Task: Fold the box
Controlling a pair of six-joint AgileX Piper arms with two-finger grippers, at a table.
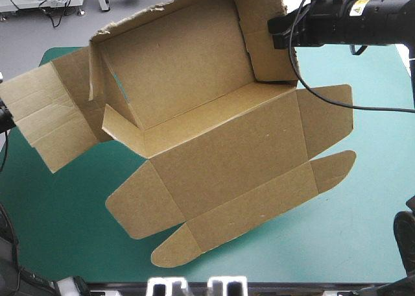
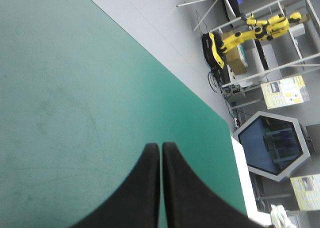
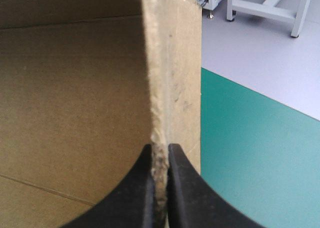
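The brown box (image 1: 214, 114) is held up, partly formed, above the table's middle. Its long back wall and right end wall stand up, and the lid with its rounded flaps reaches toward the near edge. A left side flap (image 1: 45, 114) sticks out in the air. My right gripper (image 1: 277, 31) reaches in from the far right and is shut on the top edge of the right end wall. In the right wrist view that gripper (image 3: 160, 153) pinches the board's edge (image 3: 170, 78). My left gripper (image 2: 161, 153) is shut on nothing over bare teal-green cover (image 2: 75, 113).
Teal-green cover (image 1: 363, 218) shows to the right of and in front of the box. In the left wrist view the table's edge (image 2: 200, 103) runs ahead of the left gripper, with grey floor beyond.
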